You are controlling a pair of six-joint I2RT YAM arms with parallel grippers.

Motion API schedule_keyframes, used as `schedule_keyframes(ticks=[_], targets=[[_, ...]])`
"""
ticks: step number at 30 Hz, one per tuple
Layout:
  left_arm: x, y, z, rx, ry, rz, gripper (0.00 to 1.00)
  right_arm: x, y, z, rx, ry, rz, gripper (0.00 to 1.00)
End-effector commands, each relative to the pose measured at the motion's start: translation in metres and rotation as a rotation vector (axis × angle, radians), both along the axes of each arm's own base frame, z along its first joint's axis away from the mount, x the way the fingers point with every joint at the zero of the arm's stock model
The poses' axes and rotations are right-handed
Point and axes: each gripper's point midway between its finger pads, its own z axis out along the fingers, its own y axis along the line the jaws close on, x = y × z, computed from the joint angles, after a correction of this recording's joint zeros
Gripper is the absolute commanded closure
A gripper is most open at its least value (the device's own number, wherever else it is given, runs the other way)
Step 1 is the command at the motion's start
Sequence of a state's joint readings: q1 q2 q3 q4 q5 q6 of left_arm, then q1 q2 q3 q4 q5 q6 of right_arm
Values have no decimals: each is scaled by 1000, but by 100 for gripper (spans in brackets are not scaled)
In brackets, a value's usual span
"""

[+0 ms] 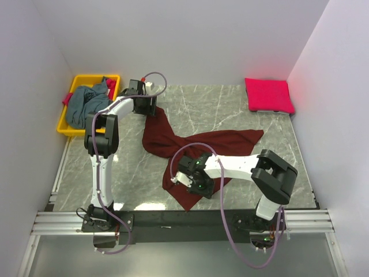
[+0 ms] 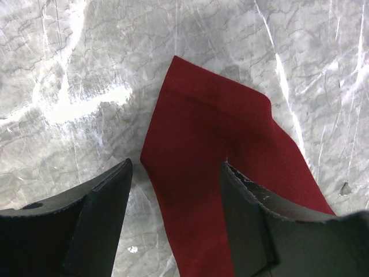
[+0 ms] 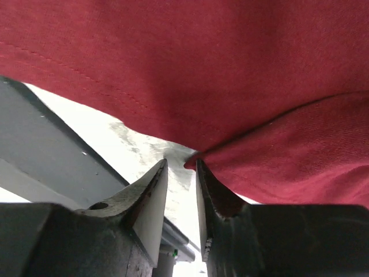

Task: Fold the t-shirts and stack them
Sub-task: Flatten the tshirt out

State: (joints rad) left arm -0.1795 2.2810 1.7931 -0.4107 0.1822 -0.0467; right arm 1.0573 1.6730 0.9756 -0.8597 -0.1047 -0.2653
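Note:
The dark maroon t-shirt (image 1: 193, 144) lies spread and rumpled on the marble table. My left gripper (image 1: 146, 107) is open just above its far left corner, and the cloth (image 2: 225, 150) shows between the jaws (image 2: 176, 163). My right gripper (image 1: 178, 178) is at the shirt's near edge. Its jaws (image 3: 181, 163) stand a narrow gap apart with a fold of maroon cloth (image 3: 230, 86) at the tips and nothing between the pads. The bright pink-red shirt (image 1: 269, 95) lies folded at the back right. The grey-blue shirt (image 1: 86, 105) is heaped in the bin.
The yellow plastic bin (image 1: 64, 128) stands at the back left, on the table's corner, with a bit of pink cloth in it. White walls close in the left, back and right. A black rail (image 1: 173, 219) runs along the near edge.

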Motion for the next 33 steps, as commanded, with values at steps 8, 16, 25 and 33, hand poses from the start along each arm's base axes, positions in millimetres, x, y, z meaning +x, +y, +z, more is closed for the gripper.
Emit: schedule_keyframes(ticks=[8,16,25,33], targets=[[-2,-5,18,-26,-31,-13,32,14,-5,-16,-72,-77,-27,71],[-15,-12,8,-15,-10,-45,35,18,-7,-14,-73,-103,-32,100],[-18,-12,12,-11,-11,-53,36,28,10,39,100,-178,-49,100],[-27,-10,18,-14,-11,-44,35,62,-18,70,171,-248,-180,100]])
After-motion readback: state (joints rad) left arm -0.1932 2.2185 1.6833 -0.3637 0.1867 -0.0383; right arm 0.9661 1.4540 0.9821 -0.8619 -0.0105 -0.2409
